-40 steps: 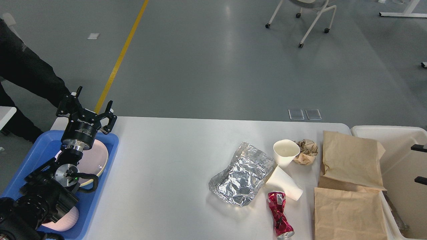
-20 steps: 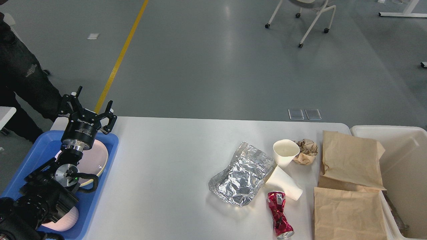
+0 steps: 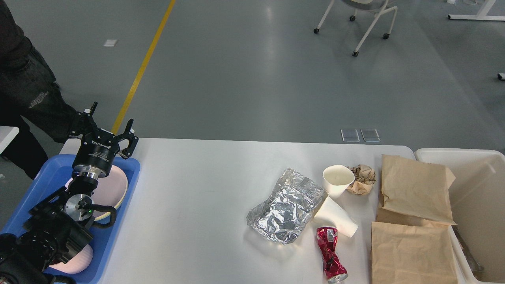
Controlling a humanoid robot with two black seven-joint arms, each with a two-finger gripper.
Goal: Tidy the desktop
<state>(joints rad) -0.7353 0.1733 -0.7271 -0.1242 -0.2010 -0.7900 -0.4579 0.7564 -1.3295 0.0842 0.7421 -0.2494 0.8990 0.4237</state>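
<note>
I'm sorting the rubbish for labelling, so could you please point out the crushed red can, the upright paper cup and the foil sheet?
crushed red can point(image 3: 330, 253): head view, on its dented middle.
upright paper cup point(image 3: 338, 185): head view, on its outer wall.
foil sheet point(image 3: 286, 207): head view, on its crinkled centre.

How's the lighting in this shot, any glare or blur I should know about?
Head view: even overhead light, sharp across the desktop; bright glints on the crumpled foil; soft pale reflections streak the grey floor; shadows under the upright paper cup and crushed red can are faint; no motion blur.
</note>
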